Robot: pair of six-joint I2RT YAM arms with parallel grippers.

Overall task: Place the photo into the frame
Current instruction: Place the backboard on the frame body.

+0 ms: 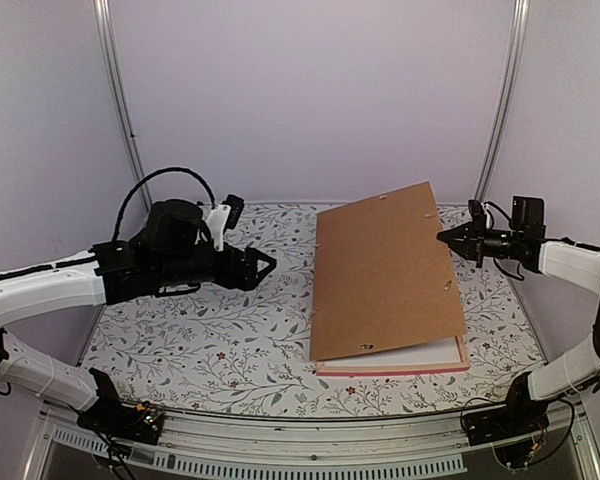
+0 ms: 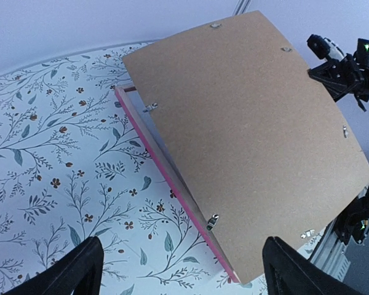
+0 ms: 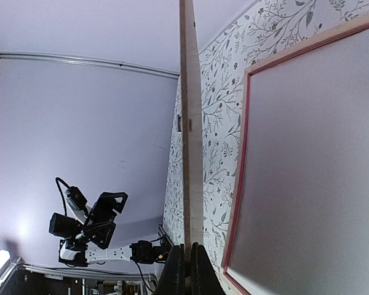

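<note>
Two arms are counted, the left arm (image 1: 40,285) and the right arm (image 1: 570,262), and one gripper is borne by each: the left gripper (image 1: 265,264) and the right gripper (image 1: 445,237). One frame (image 2: 174,184), one brown backing board (image 1: 380,270) and one flower-patterned table (image 1: 200,340) are seen, and six small metal clips (image 2: 212,222) are counted on the board (in the left wrist view; fewer can be made out from above). Two metal uprights (image 1: 120,100) are seen behind.

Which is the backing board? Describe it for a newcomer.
On the floral table, look right of centre at the pink frame lying flat. The backing board is the plain brown sheet tilted above it, one edge pinched by the right fingers.
</note>
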